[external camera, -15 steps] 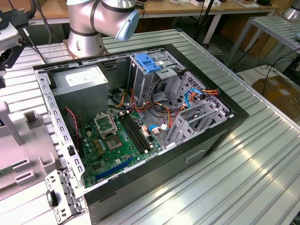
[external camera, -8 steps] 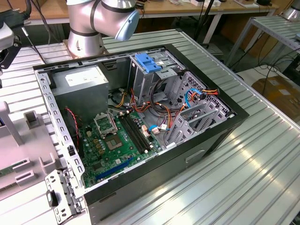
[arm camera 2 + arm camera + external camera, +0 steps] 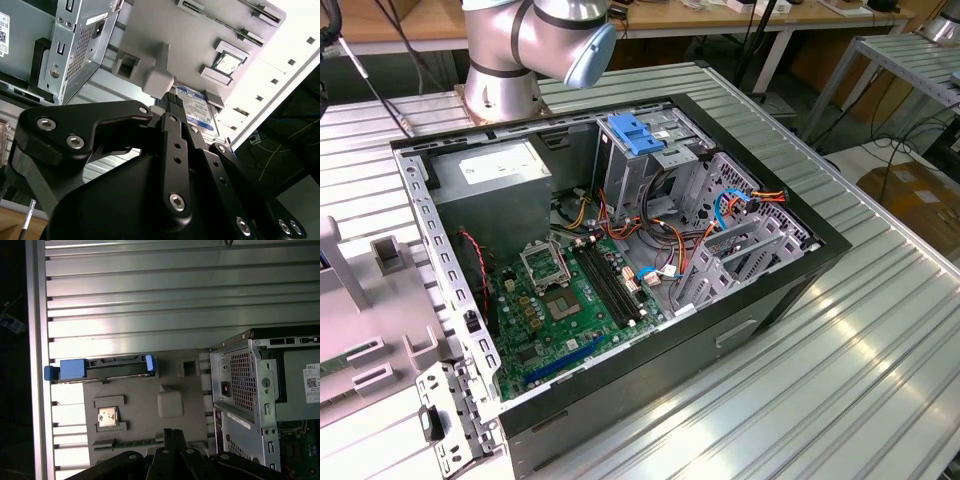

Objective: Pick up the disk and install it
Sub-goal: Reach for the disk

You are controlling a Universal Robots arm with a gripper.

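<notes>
The disk (image 3: 100,369) stands on edge in a slot of a grey fixture tray (image 3: 140,395), its blue carrier showing at both ends. In the second wrist view the disk's (image 3: 196,106) labelled face shows just past the fingertips. My gripper (image 3: 173,433) hangs over the tray, apart from the disk, with nothing held. Its black fingers (image 3: 170,107) lie side by side with no gap, so my gripper (image 3: 169,98) is shut. The open computer case (image 3: 450,330) lies on the ribbed metal table, with its metal drive cage (image 3: 745,240) at the exterior view's right.
A blue ribbed latch (image 3: 635,133) sits on the bay at the case's far side. The grey tray also holds a processor chip (image 3: 108,417) and a memory stick (image 3: 131,442). The case's rear corner (image 3: 245,385) stands beside the tray. The arm's base (image 3: 505,60) rises behind the case.
</notes>
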